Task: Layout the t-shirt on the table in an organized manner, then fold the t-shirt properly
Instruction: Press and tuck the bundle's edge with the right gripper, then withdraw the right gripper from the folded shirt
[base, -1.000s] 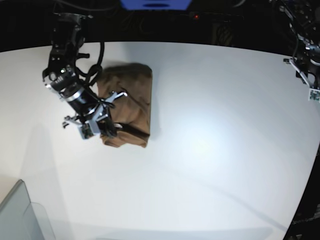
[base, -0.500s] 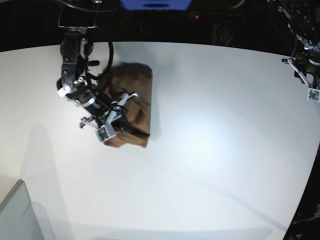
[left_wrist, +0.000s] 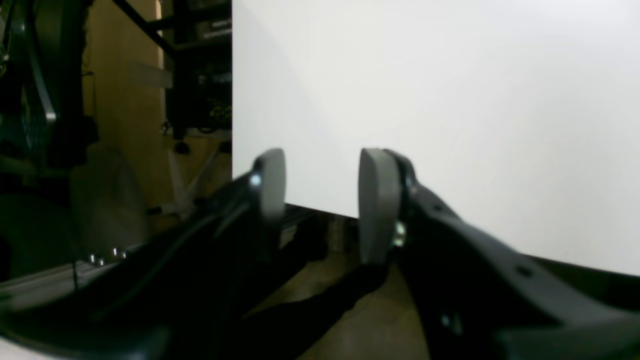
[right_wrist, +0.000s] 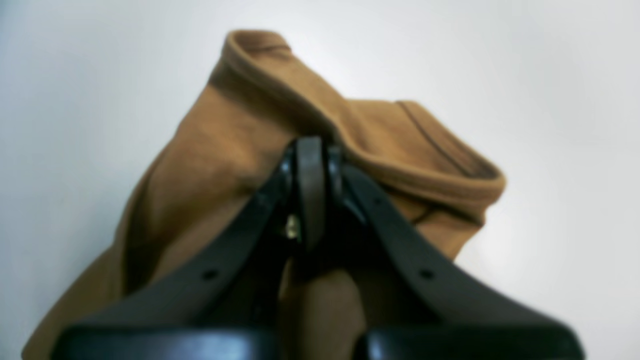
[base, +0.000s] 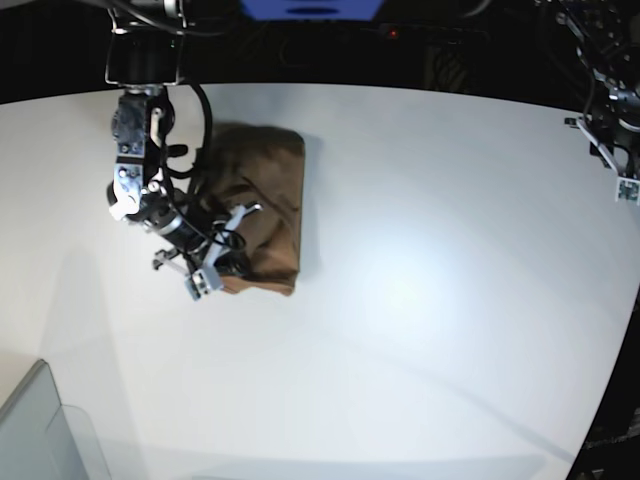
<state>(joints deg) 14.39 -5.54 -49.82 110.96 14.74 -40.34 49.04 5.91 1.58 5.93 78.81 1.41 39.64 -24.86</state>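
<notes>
The tan-brown t-shirt (base: 268, 190) lies as a folded bundle on the white table (base: 430, 300), far left of the middle. My right gripper (base: 228, 266) is at the bundle's near left corner. In the right wrist view the right gripper (right_wrist: 310, 150) is shut, its jaws pressed together on a fold of the t-shirt (right_wrist: 225, 145), with hemmed edges bunched just beyond the tips. My left gripper (left_wrist: 320, 192) is open and empty, held off the table's edge (left_wrist: 450, 100). In the base view the left arm (base: 618, 140) is at the far right. The white tag does not show.
A grey translucent bin (base: 40, 435) stands at the near left corner. The table's curved far edge runs along the top of the base view, with dark equipment behind it. The left wrist view shows a dark frame (left_wrist: 185, 75) and floor beyond the table's edge.
My right arm has turned slightly and its gripper has come down, still at the shirt's near left corner. The left arm has not moved.
</notes>
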